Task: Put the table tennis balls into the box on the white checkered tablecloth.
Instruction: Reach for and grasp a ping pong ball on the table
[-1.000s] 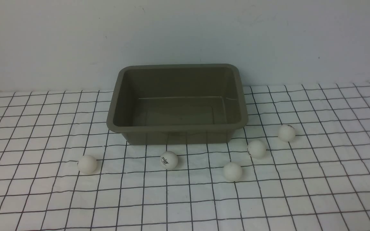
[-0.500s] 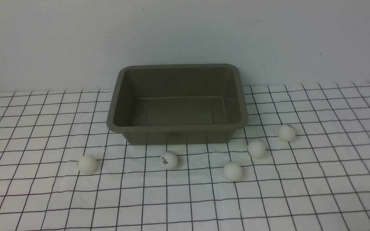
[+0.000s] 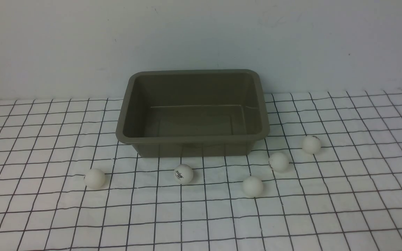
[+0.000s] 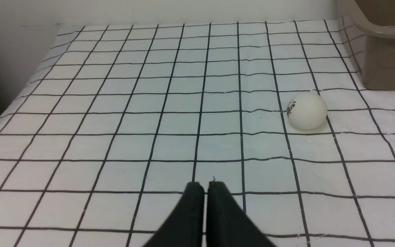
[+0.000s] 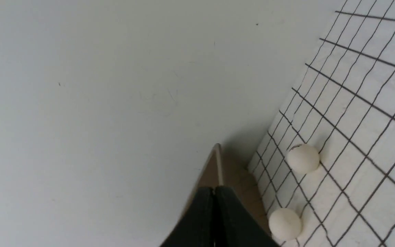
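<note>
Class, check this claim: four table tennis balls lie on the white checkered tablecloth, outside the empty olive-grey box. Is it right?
Not quite: the count is wrong. The front view shows five table tennis balls lying on the white checkered tablecloth, outside the empty olive-grey box.

**A:** What carries everything?

**B:** A white checkered tablecloth (image 3: 344, 209) with a thin black grid, slightly wrinkled.

**A:** And what lies on it?

**B:** The box (image 3: 192, 139), an olive-grey tub, stands open side up. Five table tennis balls (image 3: 252, 186) rest on the cloth, all outside the box.

**A:** Where exactly?

**B:** The leftmost ball (image 3: 94, 179) sits in front of the box, beyond its left corner. The logo ball (image 3: 183, 174) is near the front wall. The nearest ball sits further forward. The fourth ball (image 3: 278, 161) and the rightmost ball (image 3: 311, 144) lie off the front right corner.
</note>
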### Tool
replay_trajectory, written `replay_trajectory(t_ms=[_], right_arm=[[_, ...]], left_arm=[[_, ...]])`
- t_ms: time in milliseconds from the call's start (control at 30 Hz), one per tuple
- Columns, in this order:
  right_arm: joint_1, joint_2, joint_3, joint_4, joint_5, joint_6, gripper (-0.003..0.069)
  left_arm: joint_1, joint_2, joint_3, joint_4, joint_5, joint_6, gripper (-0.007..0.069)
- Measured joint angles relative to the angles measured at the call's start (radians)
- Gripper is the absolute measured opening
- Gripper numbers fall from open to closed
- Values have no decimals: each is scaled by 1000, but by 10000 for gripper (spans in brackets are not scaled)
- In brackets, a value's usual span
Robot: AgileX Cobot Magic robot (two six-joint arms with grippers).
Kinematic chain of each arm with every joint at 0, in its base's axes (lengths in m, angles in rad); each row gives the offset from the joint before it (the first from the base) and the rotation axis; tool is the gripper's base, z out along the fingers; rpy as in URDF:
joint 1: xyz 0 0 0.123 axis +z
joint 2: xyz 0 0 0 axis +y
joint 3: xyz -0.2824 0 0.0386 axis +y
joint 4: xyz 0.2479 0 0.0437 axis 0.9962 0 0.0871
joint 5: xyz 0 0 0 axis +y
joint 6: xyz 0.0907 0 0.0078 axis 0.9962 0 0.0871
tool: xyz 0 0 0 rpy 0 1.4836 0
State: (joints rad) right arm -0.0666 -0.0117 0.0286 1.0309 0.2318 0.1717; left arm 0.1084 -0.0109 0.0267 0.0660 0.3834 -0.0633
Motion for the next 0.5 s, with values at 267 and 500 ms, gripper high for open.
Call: replay_trajectory(t_ms=[267, 500], right_arm=[[0, 0, 0, 62, -20, -56, -18], [0, 11, -209, 60, 222, -493, -18]], left_arm=[[0, 0, 0, 0, 0, 0, -1], [0, 0, 0, 0, 0, 0, -1]])
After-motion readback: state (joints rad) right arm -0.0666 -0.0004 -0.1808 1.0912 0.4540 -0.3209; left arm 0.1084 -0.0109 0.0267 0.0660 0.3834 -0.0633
